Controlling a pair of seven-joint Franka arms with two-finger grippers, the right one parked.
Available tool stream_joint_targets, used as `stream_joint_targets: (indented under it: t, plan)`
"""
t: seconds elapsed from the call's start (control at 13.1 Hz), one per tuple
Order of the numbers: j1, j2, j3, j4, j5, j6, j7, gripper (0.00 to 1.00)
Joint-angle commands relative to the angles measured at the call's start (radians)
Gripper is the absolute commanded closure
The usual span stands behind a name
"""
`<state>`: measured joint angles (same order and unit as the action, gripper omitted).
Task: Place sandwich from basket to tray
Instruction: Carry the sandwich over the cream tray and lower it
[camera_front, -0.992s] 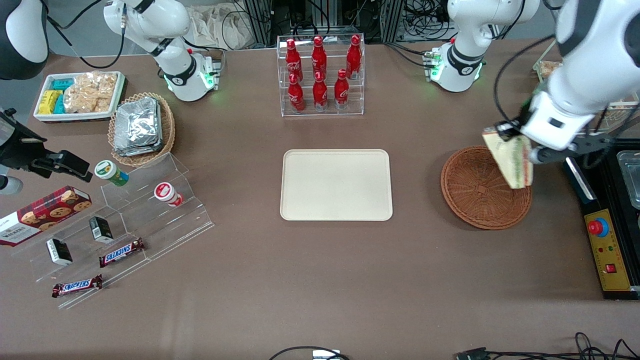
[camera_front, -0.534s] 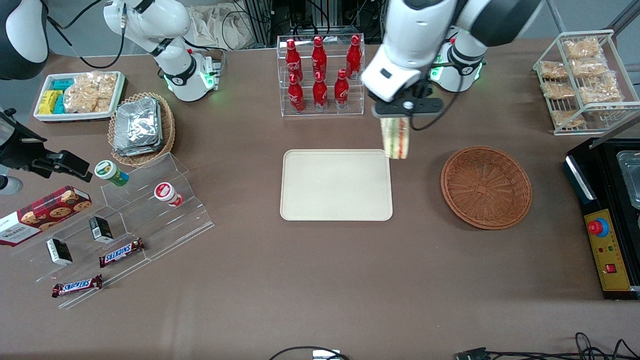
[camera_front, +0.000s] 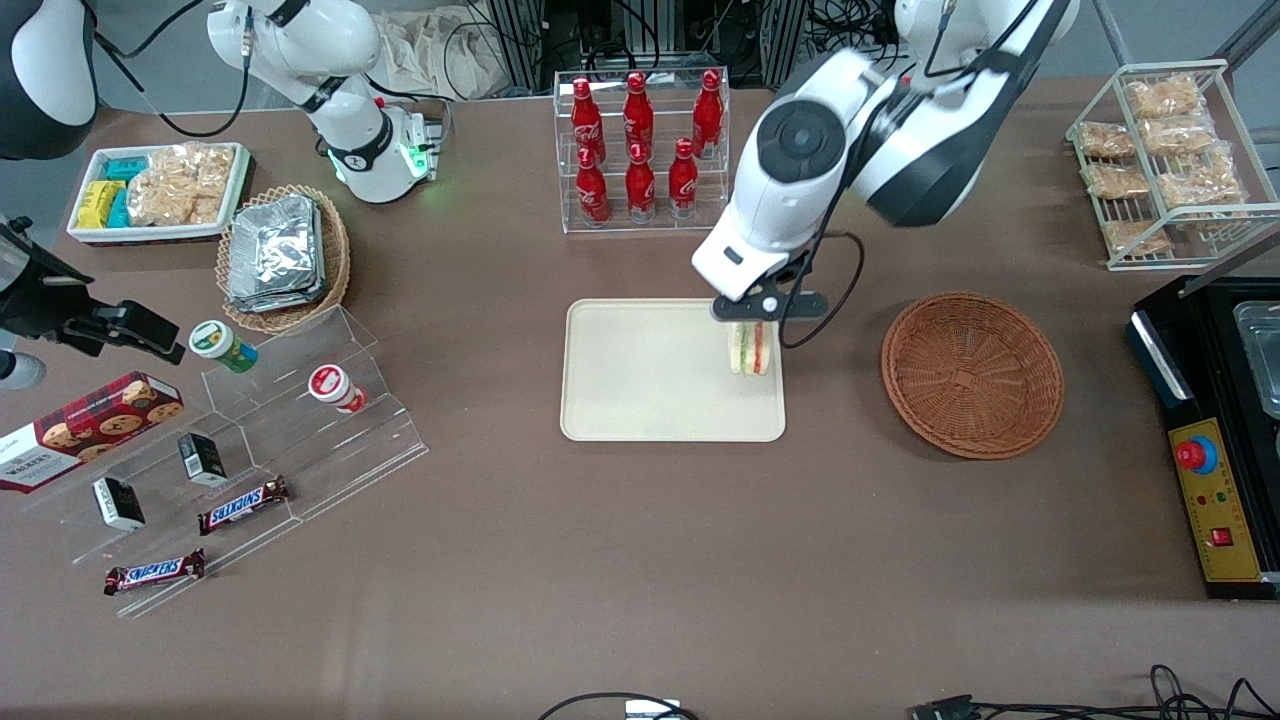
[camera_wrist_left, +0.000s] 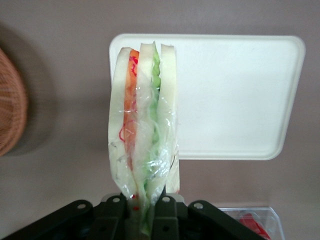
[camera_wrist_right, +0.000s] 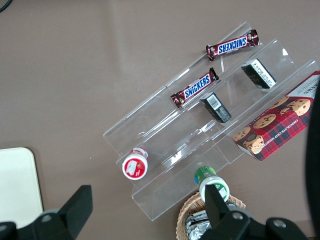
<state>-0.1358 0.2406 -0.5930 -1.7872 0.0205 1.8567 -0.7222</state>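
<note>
The gripper (camera_front: 752, 322) hangs over the tray's (camera_front: 640, 400) edge nearest the basket (camera_front: 972, 375), clamped on the one sandwich (camera_front: 751, 349). The wrist view shows its fingers (camera_wrist_left: 162, 212) pinching the wrapped wedge (camera_wrist_left: 145, 120) at one end, the cut side with its orange and green layers facing the camera. The sandwich does not touch the tray.

The basket sits on the worktop (camera_front: 640, 560) beside the tray, toward the working arm's end, with nothing in it. Farther from the front camera than the tray, a clear rack (camera_front: 642, 150) carries six red bottles (camera_front: 640, 185). A wire rack of snack packets (camera_front: 1165, 160) stands at the working arm's end, farther from the front camera than the basket.

Toward the parked arm's end lies a tan oval basket of foil packets (camera_front: 283, 258), with a white bin of snacks (camera_front: 158, 192) beside it. Nearer the camera, a clear stepped stand (camera_front: 300, 440) bears two small round tubs (camera_front: 335, 388), two small dark boxes (camera_front: 203, 458) and two Snickers bars (camera_front: 243, 505), with a red cookie box (camera_front: 85, 425) at its end.
</note>
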Motion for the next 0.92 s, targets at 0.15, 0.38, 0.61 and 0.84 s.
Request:
stream_joint_targets:
  t: [0.15, 0.38, 0.61, 0.84]
  plan:
    - [0.012, 0.066, -0.002, -0.195, 0.081, 0.203, -0.011, 1.00]
    - [0.018, 0.132, -0.001, -0.242, 0.108, 0.261, -0.010, 1.00]
    - [0.031, 0.172, 0.015, -0.265, 0.116, 0.295, -0.010, 1.00]
    - [0.031, 0.181, 0.021, -0.264, 0.116, 0.294, -0.010, 0.97]
